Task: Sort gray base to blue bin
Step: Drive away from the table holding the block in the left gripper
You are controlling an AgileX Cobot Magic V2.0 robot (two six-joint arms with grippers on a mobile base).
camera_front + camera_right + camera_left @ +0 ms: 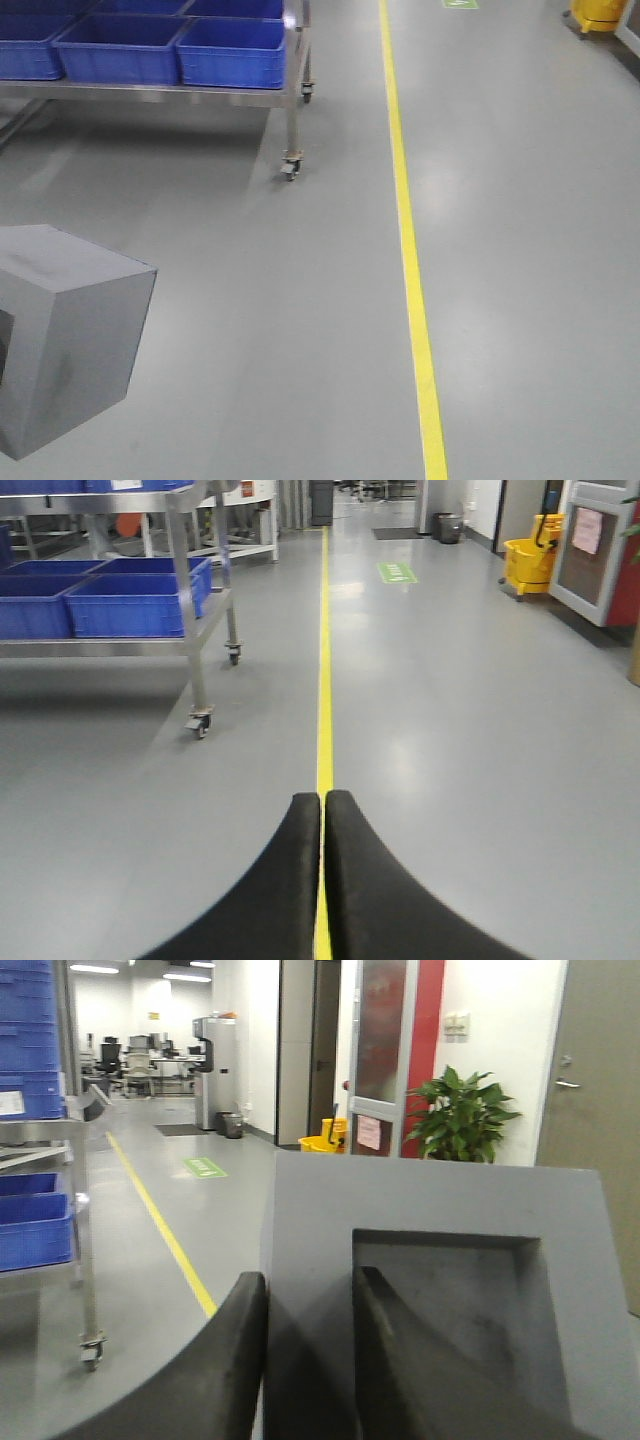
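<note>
Gray floor (520, 250) with a yellow line (405, 230) running straight along it. Left of the line, a metal cart (293, 110) on little wheels (290, 168). Farther down, right of the line, a green sign (397, 572) flat on the floor and a yellow mop bucket (528, 565) by the wall. Leafy plant (462, 1115) beside a gray door (590, 1110). Small trash can (232, 1125) next to a tall machine (212, 1065).

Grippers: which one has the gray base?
The left gripper: its jaws clamp a wall of the gray base, one jaw inside the recess. The right gripper is shut on nothing.
</note>
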